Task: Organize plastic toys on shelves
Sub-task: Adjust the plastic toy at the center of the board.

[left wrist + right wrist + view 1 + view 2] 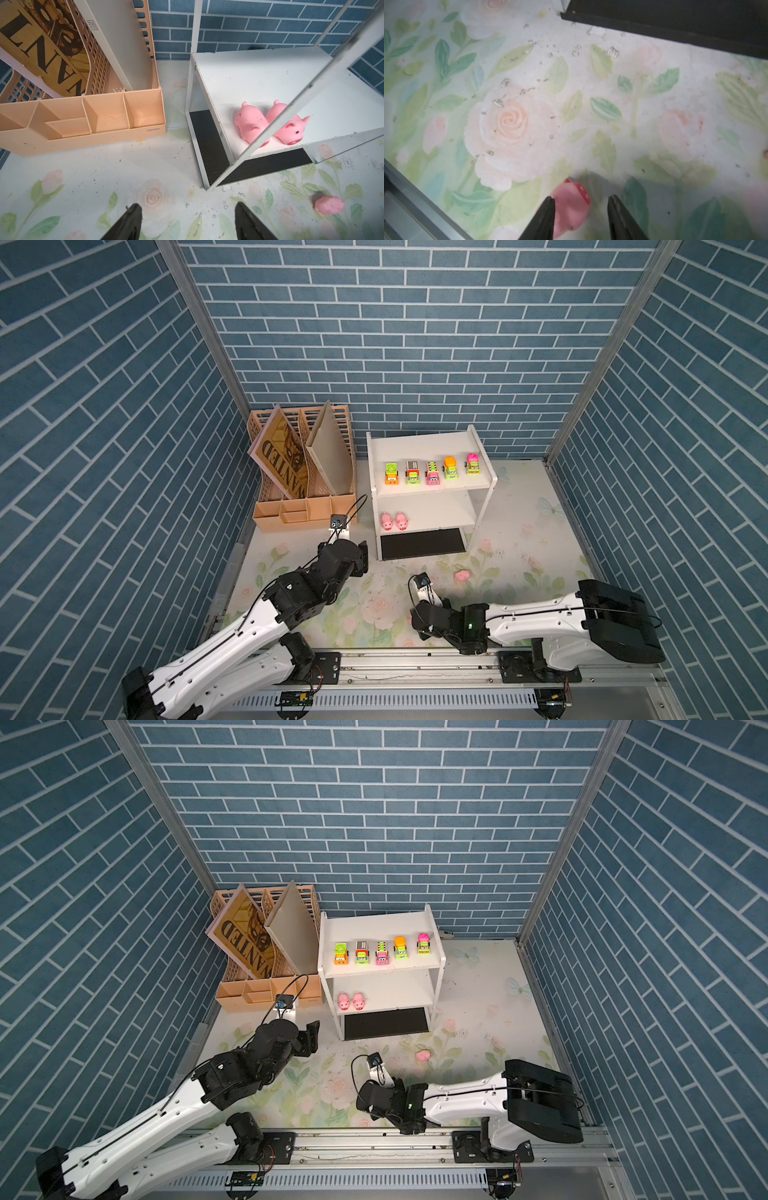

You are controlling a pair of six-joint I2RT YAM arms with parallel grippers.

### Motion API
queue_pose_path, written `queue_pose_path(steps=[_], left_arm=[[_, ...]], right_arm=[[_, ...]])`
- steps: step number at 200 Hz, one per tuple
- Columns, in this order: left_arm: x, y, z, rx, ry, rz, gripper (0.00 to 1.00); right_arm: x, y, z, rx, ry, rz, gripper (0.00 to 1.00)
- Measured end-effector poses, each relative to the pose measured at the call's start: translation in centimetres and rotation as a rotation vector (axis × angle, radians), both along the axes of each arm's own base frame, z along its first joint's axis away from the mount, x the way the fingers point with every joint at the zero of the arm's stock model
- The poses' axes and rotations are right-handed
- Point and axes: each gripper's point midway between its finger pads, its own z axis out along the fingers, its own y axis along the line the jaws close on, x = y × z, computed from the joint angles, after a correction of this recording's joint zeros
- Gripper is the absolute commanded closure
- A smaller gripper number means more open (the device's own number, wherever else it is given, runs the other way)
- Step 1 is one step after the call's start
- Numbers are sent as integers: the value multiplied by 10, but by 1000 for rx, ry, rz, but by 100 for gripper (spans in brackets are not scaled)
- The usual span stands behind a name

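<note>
The white shelves [415, 445] [374, 925] stand at the back. Several neon trucks [432, 475] line the top board, and two pink pigs [394, 521] [251, 122] sit side by side on the middle board. Another pink pig [462, 575] [329, 204] lies on the floral mat in front of the shelves. My left gripper [187, 205] hovers open and empty over the mat by the shelves' front left corner. In the right wrist view, my right gripper [581, 197] is low over the mat with a pink pig [569, 205] beneath its jaws. That pig lies on the mat, partly hidden behind the left finger.
A peach file organizer [303, 472] [83, 124] with a "WANTED" poster and a white board stands left of the shelves. Blue brick walls close in three sides. A metal rail [415, 664] runs along the front edge.
</note>
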Motion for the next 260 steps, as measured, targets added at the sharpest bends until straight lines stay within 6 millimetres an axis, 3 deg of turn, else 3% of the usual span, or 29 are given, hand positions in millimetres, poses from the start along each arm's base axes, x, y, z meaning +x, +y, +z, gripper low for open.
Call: queue_pose_path(steps=[44, 64, 80, 125, 188, 227, 260], left_arm=[[0, -4, -4, 5, 17, -20, 27], [0, -6, -7, 14, 25, -25, 27], [0, -7, -9, 21, 32, -29, 27], [0, -8, -11, 25, 37, -33, 27], [0, -9, -13, 27, 44, -41, 27], [0, -10, -13, 28, 46, -44, 27], [0, -10, -13, 28, 46, -44, 27]], right_arm=[[-23, -54, -13, -60, 64, -46, 55], [-25, -65, -11, -81, 72, -64, 55], [-24, -64, -8, -83, 66, -69, 56], [-22, -35, 8, -47, 54, -72, 56], [-27, -49, 3, -91, 56, -59, 55], [-28, -33, 17, -13, 45, -24, 53], [-25, -26, 10, -15, 47, -24, 54]])
